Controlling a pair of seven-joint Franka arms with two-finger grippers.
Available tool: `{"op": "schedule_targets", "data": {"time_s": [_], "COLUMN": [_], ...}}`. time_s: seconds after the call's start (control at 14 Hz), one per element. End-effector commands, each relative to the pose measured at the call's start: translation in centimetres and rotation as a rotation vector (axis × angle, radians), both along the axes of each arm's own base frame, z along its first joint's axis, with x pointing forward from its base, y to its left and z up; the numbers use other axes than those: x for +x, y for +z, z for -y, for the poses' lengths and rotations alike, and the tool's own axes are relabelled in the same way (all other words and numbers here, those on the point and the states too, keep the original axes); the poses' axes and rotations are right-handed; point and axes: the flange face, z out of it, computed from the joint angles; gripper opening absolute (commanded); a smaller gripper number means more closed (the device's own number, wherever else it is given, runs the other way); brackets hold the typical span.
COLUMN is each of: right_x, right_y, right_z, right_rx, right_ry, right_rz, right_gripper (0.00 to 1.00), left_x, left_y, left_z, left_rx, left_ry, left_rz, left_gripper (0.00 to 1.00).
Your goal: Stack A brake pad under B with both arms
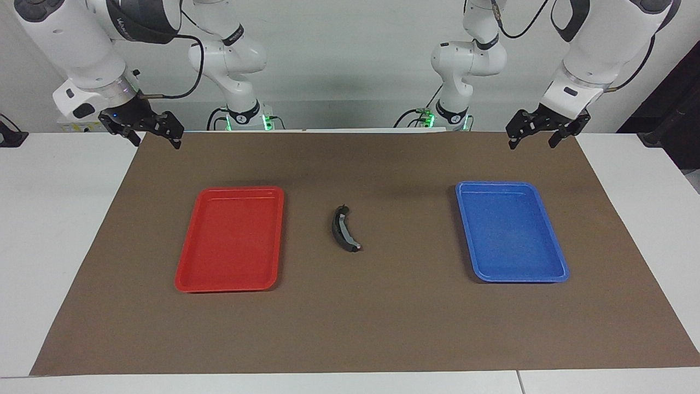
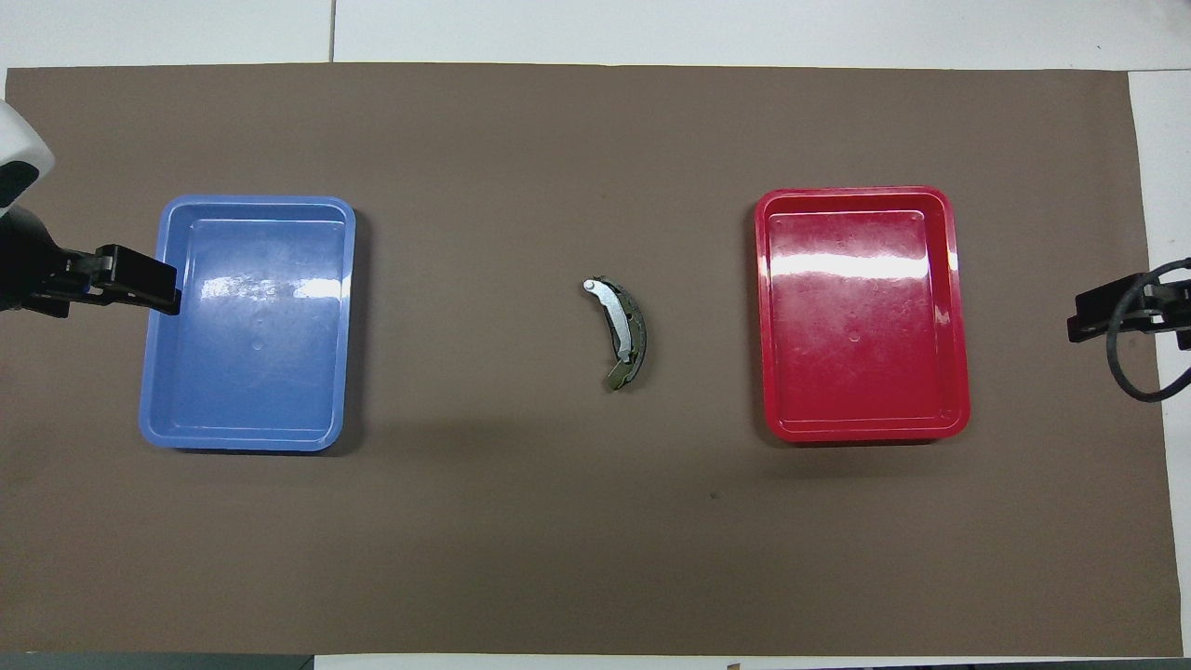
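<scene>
The long crescent-curved brake pad B (image 1: 343,230) lies on the brown mat midway between the two trays. In the overhead view it (image 2: 622,332) shows a grey strip along its dark curved body. No short stubby brake pad A shows apart from it in either view. My left gripper (image 1: 531,143) hangs open and empty above the mat's edge at the left arm's end, and it also shows in the overhead view (image 2: 140,279). My right gripper (image 1: 157,142) hangs open and empty above the mat's edge at the right arm's end, also showing in the overhead view (image 2: 1093,321). The left arm is almost still; the right arm is moving.
A blue tray (image 1: 552,271) lies empty on the mat toward the left arm's end. A red tray (image 1: 188,282) lies empty toward the right arm's end. The brown mat (image 1: 350,328) covers most of the white table.
</scene>
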Motion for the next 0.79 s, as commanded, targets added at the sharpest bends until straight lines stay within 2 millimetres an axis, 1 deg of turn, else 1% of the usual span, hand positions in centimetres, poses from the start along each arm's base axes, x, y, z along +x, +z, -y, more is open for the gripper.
{"op": "schedule_targets", "data": {"time_s": [0.0, 0.07, 0.21, 0.36, 0.71], "right_x": [-0.7, -1.0, -1.4, -1.5, -1.7], "right_y": [0.1, 0.7, 1.2, 0.9, 0.9], "right_z": [0.1, 0.0, 0.0, 0.2, 0.2], "right_rx": [0.024, 0.02, 0.021, 0.022, 0.023], "right_ry": [0.035, 0.051, 0.068, 0.067, 0.065], "right_rz": [-0.004, 0.014, 0.023, 0.018, 0.02], "right_gripper": [1.0, 1.0, 1.0, 1.0, 1.0], "left_x": [-0.2, -0.1, -0.1, -0.1, -0.1], "left_y": [0.1, 0.0, -0.1, 0.0, -0.1], "left_z": [-0.9, -1.0, -0.7, -0.6, -0.5], "left_rx": [-0.014, -0.013, -0.013, -0.013, -0.014], "left_ry": [0.006, 0.007, 0.006, 0.007, 0.004], "left_rz": [0.003, 0.001, 0.003, 0.004, 0.006], "left_gripper": [0.99, 1.0, 1.0, 1.0, 1.0]}}
